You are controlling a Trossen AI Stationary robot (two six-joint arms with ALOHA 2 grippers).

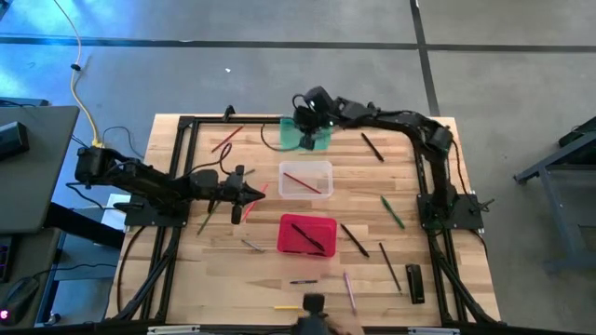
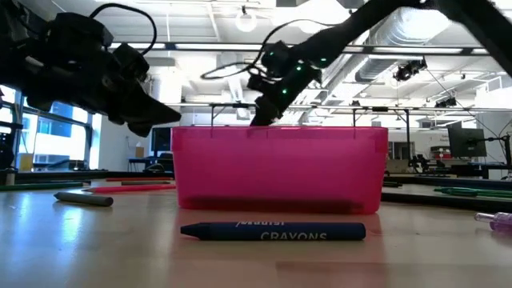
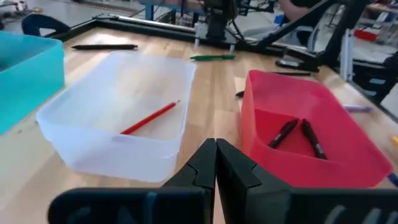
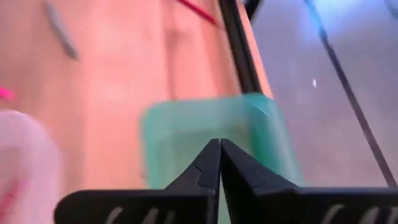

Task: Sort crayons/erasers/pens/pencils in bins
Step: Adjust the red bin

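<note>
Three bins run down the bench's middle: teal bin (image 1: 305, 136) toward the far edge, clear bin (image 1: 305, 179), red bin (image 1: 306, 234). Only the left wrist view shows two pens (image 3: 297, 135) inside the red one. Right claw (image 1: 308, 124) hangs shut and empty over the teal bin; left claw (image 1: 251, 191) is shut, empty.

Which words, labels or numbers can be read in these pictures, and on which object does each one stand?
"CRAYONS": on the dark blue crayon lying on the table in front of the red bin, low view.
A second line of print above it on the same crayon: it looks upside down and I cannot read it.
No other text is readable in the high view or in either wrist view.
</note>
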